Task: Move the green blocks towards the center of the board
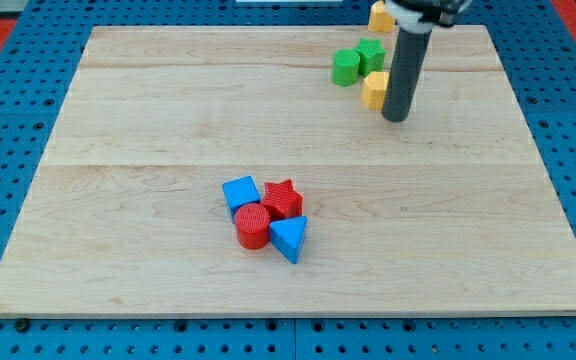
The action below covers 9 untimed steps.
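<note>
Two green blocks sit close together near the view's top, right of the middle: a green round block (346,67) and a green block of unclear shape (371,54) just up and right of it. A yellow block (374,90) lies just below them. My tip (395,117) rests on the board just right of and slightly below that yellow block, to the lower right of the green blocks. The rod rises straight up from it.
Another yellow block (379,16) lies at the board's top edge. Near the board's middle is a cluster: blue cube (241,193), red star (283,198), red cylinder (252,226), blue triangle (290,238). The wooden board (118,150) lies on a blue pegboard.
</note>
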Each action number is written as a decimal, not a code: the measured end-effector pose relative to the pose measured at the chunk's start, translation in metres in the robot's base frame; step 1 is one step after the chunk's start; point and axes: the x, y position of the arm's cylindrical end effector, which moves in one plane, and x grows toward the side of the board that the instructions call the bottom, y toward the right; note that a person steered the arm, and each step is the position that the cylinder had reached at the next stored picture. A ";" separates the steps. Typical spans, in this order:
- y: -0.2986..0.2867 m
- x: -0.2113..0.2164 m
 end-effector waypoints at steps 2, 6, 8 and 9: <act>0.120 -0.096; 0.085 -0.179; -0.005 -0.116; -0.046 -0.092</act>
